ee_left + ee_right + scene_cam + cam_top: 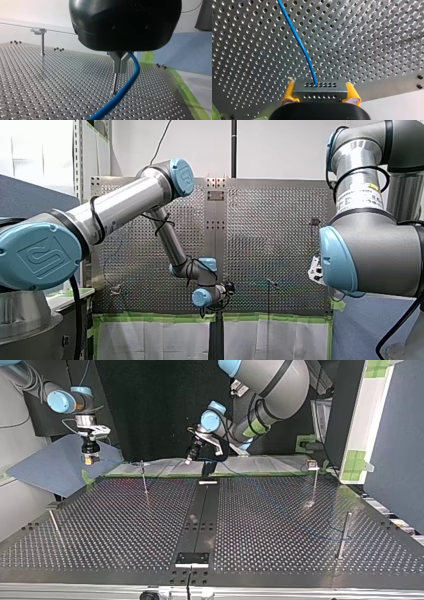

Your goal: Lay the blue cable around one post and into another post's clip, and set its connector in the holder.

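My right gripper (90,459) hangs at the top view's upper left, past the far left corner of the perforated table (125,530) and above a blue-grey sheet (55,467), well apart from the posts. In the right wrist view its yellow pads (290,91) clamp either end of the grey connector (320,93). The blue cable (297,37) leaves the connector's face and runs ahead over the holes, away from the gripper. The table's edge lies close beside the connector, with a pale surface (397,105) beyond it.

My left gripper (187,461) sits at the top view's upper middle, over the table's far edge and just above the dark centre strip (202,510). In the left wrist view its metal fingers (115,61) are drawn together on the cable, which bends out beside them and drops to the table. A thin post (114,83) stands well beyond the fingertips, with the cable passing just beside it; whether the two touch I cannot tell. Green tape (186,87) marks the table's edge near one side of the gripper. On the other side the perforated plate runs wide to a clip-topped post (42,43), well apart.

In the top view a faint blue line crosses the right half towards a plain post (344,535) at lower right, near the table's side edge.
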